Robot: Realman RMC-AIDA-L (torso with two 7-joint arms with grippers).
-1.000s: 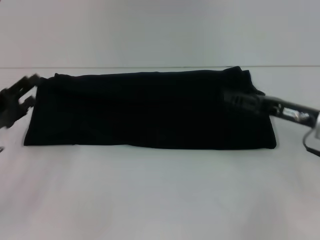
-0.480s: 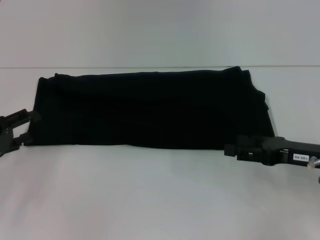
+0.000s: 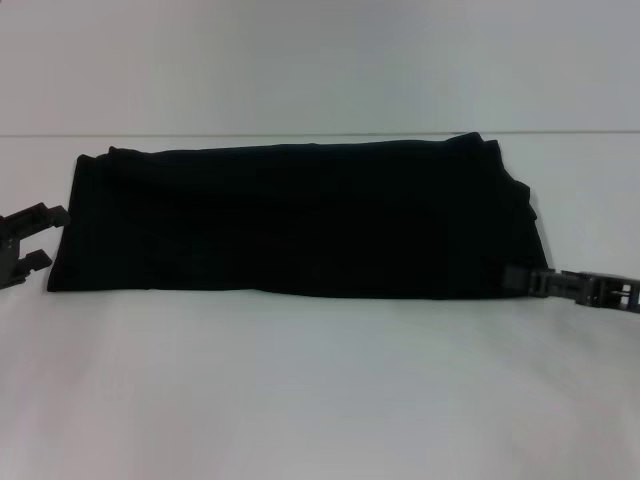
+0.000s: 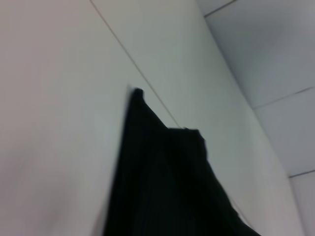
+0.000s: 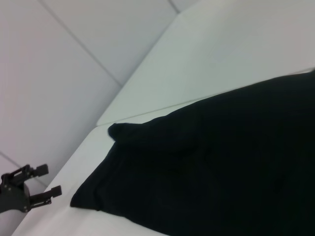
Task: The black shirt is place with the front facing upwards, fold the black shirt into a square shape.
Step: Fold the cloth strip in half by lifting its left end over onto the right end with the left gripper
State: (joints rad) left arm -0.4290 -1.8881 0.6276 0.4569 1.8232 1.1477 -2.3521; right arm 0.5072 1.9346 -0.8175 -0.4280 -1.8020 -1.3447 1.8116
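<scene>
The black shirt (image 3: 300,220) lies flat on the white table (image 3: 320,390) as a long folded band running left to right, and no lettering shows. It also appears in the left wrist view (image 4: 167,187) and fills much of the right wrist view (image 5: 221,167). My left gripper (image 3: 45,237) stands open just off the shirt's left end, its two fingers spread with nothing between them; the right wrist view shows this gripper (image 5: 49,179) too, apart from the cloth. My right gripper (image 3: 512,279) sits low at the shirt's near right corner, its tip against the fabric edge.
A seam in the tabletop runs right behind the shirt, with more white tabletop beyond it. Bare white tabletop stretches in front of the shirt.
My right gripper came off the shirt's right end, dropped to the front, then drew back right to the near right corner. My left gripper dropped from the far left corner to the left edge.
</scene>
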